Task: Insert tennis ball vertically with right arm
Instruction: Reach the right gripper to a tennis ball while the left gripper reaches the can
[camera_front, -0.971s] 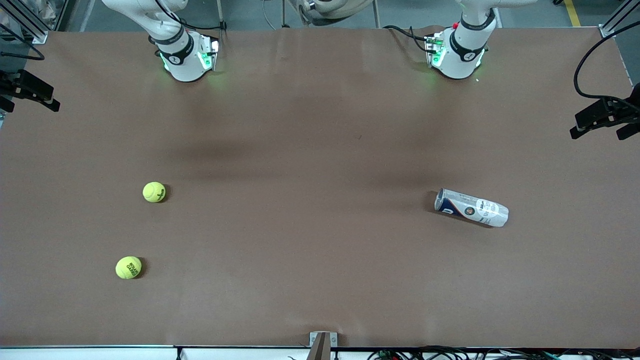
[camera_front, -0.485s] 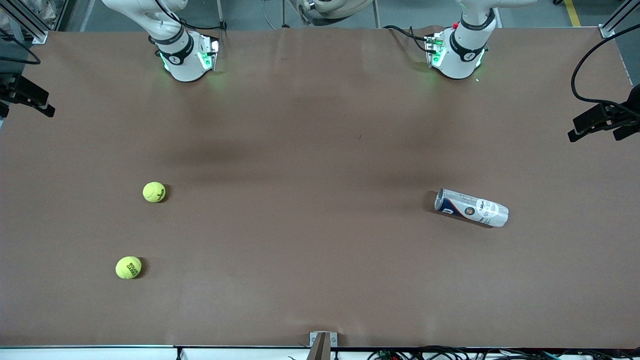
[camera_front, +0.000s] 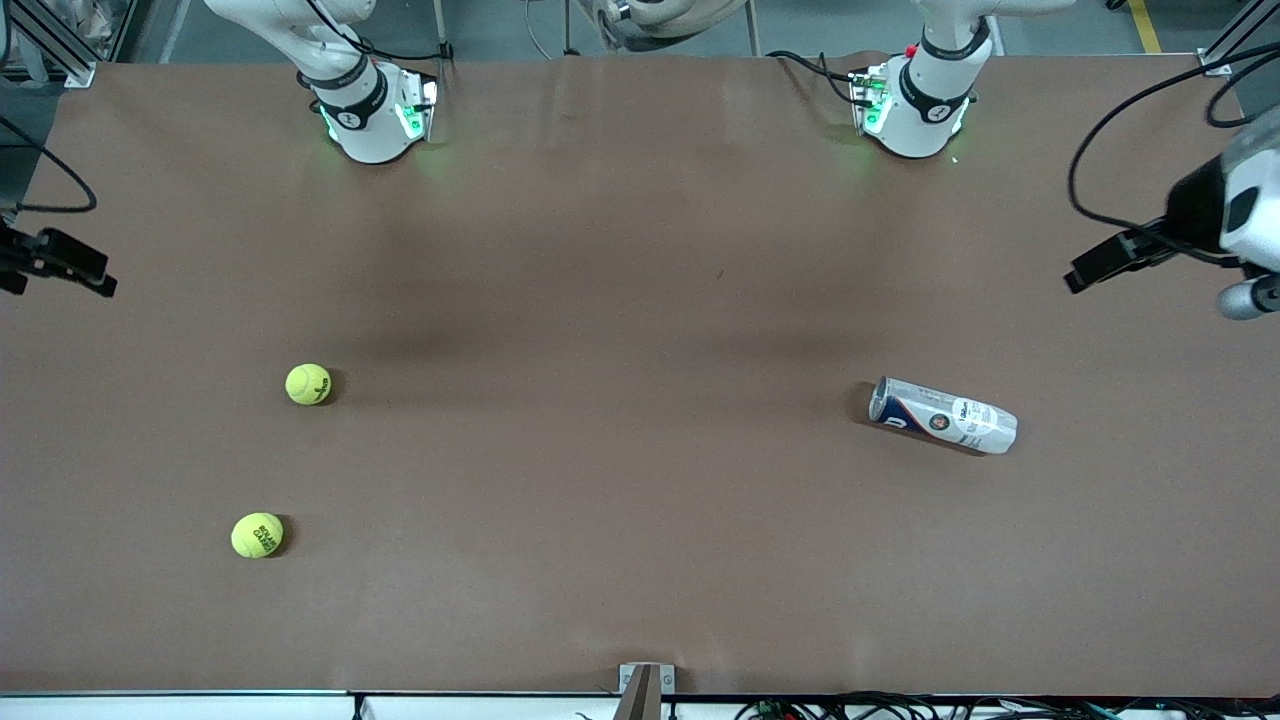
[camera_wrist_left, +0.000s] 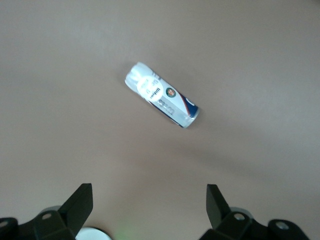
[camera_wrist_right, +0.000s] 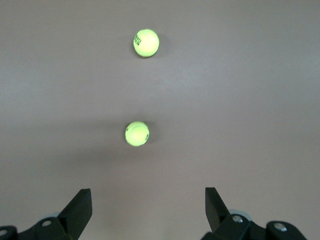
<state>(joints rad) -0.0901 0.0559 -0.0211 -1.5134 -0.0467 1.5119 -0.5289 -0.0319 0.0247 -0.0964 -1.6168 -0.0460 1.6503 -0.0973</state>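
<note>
Two yellow-green tennis balls lie on the brown table toward the right arm's end, one (camera_front: 308, 384) farther from the front camera than the other (camera_front: 257, 535). Both show in the right wrist view (camera_wrist_right: 137, 133) (camera_wrist_right: 146, 42). A white and blue ball can (camera_front: 942, 415) lies on its side toward the left arm's end. My right gripper (camera_wrist_right: 148, 200) is open and empty, up in the air at the table's edge (camera_front: 60, 268). My left gripper (camera_wrist_left: 149, 200) is open and empty, high above the table at its own end (camera_front: 1110, 262), looking down on the can (camera_wrist_left: 162, 101).
The two arm bases (camera_front: 370, 115) (camera_front: 915, 105) stand along the table's edge farthest from the front camera. A small metal bracket (camera_front: 645, 685) sits at the edge nearest that camera. Cables (camera_front: 1100, 170) hang by the left hand.
The left hand has swung in over the table, its white wrist now in the front view. The right hand has shifted toward the front camera along the table's edge. Balls and can have not moved.
</note>
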